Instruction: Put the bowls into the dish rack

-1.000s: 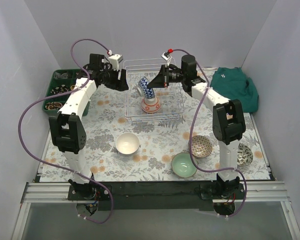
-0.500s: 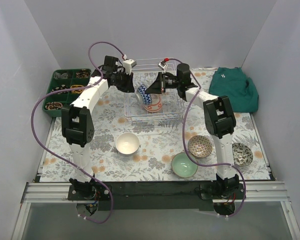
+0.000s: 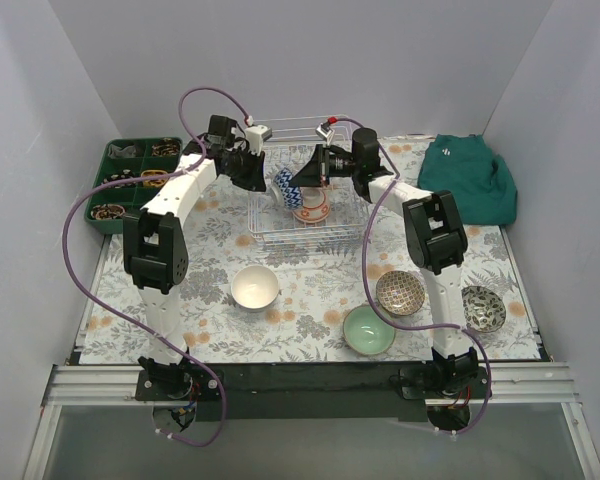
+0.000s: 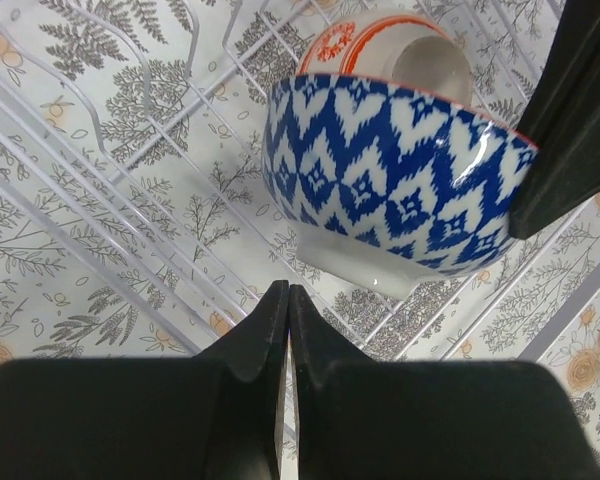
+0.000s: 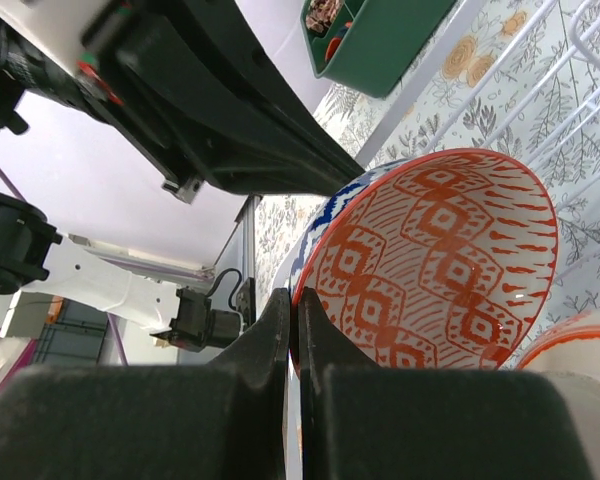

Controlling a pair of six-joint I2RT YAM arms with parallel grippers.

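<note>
The dish rack (image 3: pixel 310 238) stands at the back middle of the table. My right gripper (image 5: pixel 293 297) is shut on the rim of the orange-red patterned bowl (image 5: pixel 430 260), held on edge over the rack. Its outside is blue and white (image 4: pixel 390 180). My left gripper (image 4: pixel 288 290) is shut and empty, just left of that bowl, over the rack wires (image 4: pixel 130 220). A red-white bowl (image 3: pixel 315 208) lies upside down in the rack. On the mat lie the white bowl (image 3: pixel 254 287), mint green bowl (image 3: pixel 367 330), brown patterned bowl (image 3: pixel 401 292) and black-white bowl (image 3: pixel 483 308).
A green compartmented tray (image 3: pixel 130 180) with small items sits at the back left. A teal cloth (image 3: pixel 470 175) is heaped at the back right. Grey walls close in three sides. Purple cables loop off both arms.
Both arms have reached farther over the rack, and the held bowl now sits lower and closer to the red-white bowl. My left gripper has closed on nothing.
</note>
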